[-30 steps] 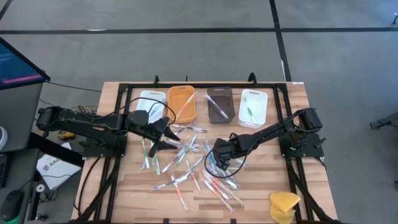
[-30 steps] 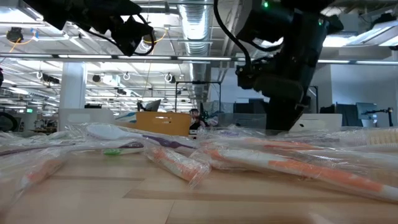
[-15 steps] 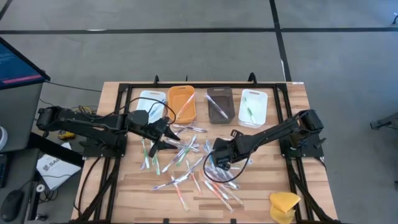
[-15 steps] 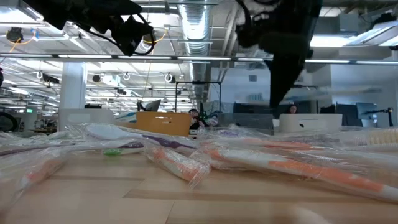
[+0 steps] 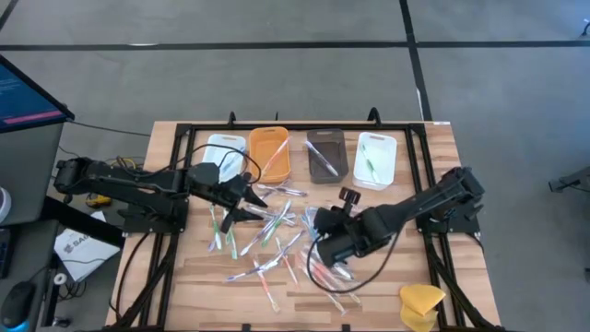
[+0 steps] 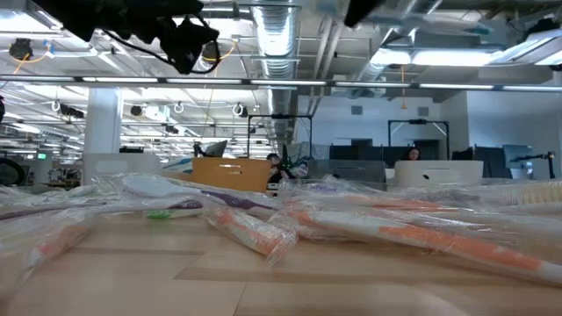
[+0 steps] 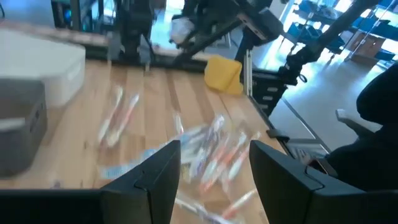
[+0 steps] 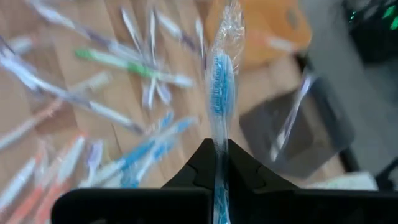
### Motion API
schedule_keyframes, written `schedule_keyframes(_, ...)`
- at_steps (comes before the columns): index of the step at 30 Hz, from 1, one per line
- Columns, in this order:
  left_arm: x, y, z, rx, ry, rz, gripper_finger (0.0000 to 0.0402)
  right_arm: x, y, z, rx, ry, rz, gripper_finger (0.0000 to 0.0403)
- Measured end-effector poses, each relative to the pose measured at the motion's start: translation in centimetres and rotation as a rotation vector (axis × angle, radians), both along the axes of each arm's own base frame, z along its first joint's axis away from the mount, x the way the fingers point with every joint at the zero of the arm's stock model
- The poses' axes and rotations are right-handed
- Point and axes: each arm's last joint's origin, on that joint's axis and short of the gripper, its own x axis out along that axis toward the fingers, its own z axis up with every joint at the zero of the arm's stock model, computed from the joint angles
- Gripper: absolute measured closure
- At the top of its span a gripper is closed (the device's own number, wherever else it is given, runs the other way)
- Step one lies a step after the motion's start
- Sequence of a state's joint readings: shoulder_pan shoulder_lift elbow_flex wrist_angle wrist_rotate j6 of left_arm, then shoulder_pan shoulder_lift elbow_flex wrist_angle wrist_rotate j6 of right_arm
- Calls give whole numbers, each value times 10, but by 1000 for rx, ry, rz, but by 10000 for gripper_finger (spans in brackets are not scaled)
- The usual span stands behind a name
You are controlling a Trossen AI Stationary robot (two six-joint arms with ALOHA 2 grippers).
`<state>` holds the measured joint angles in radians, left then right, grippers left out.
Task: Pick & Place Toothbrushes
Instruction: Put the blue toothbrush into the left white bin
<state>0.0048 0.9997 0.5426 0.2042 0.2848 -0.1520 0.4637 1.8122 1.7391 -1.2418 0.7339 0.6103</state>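
Most clearly in the right wrist view is the grip being shown: a blue-bristled toothbrush sealed in a clear plastic wrapper point(image 8: 219, 93) is being pinched by the right gripper point(image 8: 219, 163), its dark fingers point(image 8: 239, 168) closed tightly on the handle. The brush's long axis is running straight out from the fingers, head pointing away. From above, that gripper point(image 5: 329, 249) is being held over the scattered wrapped toothbrushes point(image 5: 267, 231) on the wooden worktop point(image 5: 198, 272). The left gripper point(image 5: 241, 201) is being held half open, empty, above the pile's left side.
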Motion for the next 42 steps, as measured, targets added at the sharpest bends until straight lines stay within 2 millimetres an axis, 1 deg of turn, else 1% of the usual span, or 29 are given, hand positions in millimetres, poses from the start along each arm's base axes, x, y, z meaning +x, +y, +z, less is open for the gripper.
schedule_keyframes(2,1,0,4,24,-52,-6,216,0,5,6,-41,-51,18,399)
schedule_keyframes(6,2,-3,15,87,-182,-29,216,1,17,11,-118,-127,57,399)
schedule_keyframes(10,2,-14,21,171,-280,-89,216,3,26,15,-172,-193,84,399)
schedule_keyframes(13,1,-24,22,229,-315,-141,216,6,32,18,-186,-228,115,399)
schedule_keyframes(17,0,-32,22,265,-344,-184,216,11,37,23,-200,-265,171,399)
schedule_keyframes(24,12,-37,11,268,-324,-201,212,15,40,27,-212,-288,203,399)
schedule_keyframes(31,24,-39,4,267,-349,-197,178,17,41,23,-212,-278,208,399)
schedule_keyframes(37,24,-39,6,265,-365,-194,147,16,41,23,-213,-274,208,399)
schedule_keyframes(42,24,-39,6,266,-372,-191,137,17,41,23,-197,-272,218,399)
